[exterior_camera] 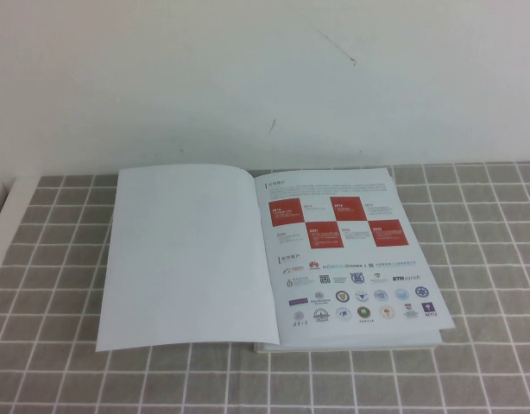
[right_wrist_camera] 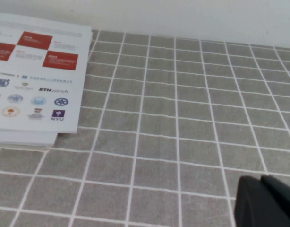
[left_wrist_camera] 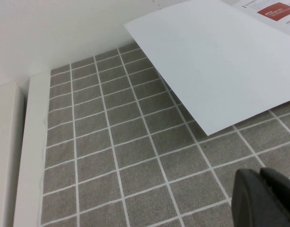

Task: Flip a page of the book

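Observation:
The book (exterior_camera: pixel 334 259) lies open on the grey checked cloth. The page (exterior_camera: pixel 183 254) lies turned over to the left, blank white side up; it also shows in the left wrist view (left_wrist_camera: pixel 220 61). The inner page with red squares and logo rows (exterior_camera: pixel 347 259) faces up on the right and shows in the right wrist view (right_wrist_camera: pixel 34 71). Neither arm shows in the high view. My left gripper (left_wrist_camera: pixel 260 182) is shut and empty above the cloth, apart from the page's corner. My right gripper (right_wrist_camera: pixel 263 187) is shut and empty above the cloth, well clear of the book.
The grey checked cloth (exterior_camera: pixel 472 285) covers the table. A white wall (exterior_camera: pixel 265 78) stands behind. A white table edge (left_wrist_camera: pixel 29 156) runs along the cloth's left side.

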`<state>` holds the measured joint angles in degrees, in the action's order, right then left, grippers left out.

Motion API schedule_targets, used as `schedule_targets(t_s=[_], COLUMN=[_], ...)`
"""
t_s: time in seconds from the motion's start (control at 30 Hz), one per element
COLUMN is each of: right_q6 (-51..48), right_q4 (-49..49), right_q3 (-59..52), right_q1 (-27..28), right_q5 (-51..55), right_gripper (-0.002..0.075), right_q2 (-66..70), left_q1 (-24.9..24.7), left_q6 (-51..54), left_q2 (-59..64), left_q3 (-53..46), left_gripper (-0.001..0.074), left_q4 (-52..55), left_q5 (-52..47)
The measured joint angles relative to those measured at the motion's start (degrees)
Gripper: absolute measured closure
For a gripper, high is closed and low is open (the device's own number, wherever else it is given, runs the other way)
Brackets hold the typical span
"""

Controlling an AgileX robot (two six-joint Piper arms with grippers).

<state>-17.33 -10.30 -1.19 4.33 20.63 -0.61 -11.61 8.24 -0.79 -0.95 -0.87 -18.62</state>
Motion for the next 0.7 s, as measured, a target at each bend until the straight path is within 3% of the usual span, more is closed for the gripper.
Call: schedule_targets(t_s=[0.17, 0.7], right_q6=[0.0, 0.0], right_q4=[0.0, -0.1], right_q3=[0.0, 0.0], right_q1=[-2.9, -3.0], right_q5=[0.0, 0.0], right_gripper=[0.0727, 0.0727], right_q2=[0.0, 0.0], left_q1=[0.0, 0.0], left_q6=[0.0, 0.0], left_q2=[0.0, 0.0], left_q3=[0.0, 0.0], left_gripper=[0.0738, 0.0738], left_q4=[0.0, 0.0], left_q5=[0.0, 0.0])
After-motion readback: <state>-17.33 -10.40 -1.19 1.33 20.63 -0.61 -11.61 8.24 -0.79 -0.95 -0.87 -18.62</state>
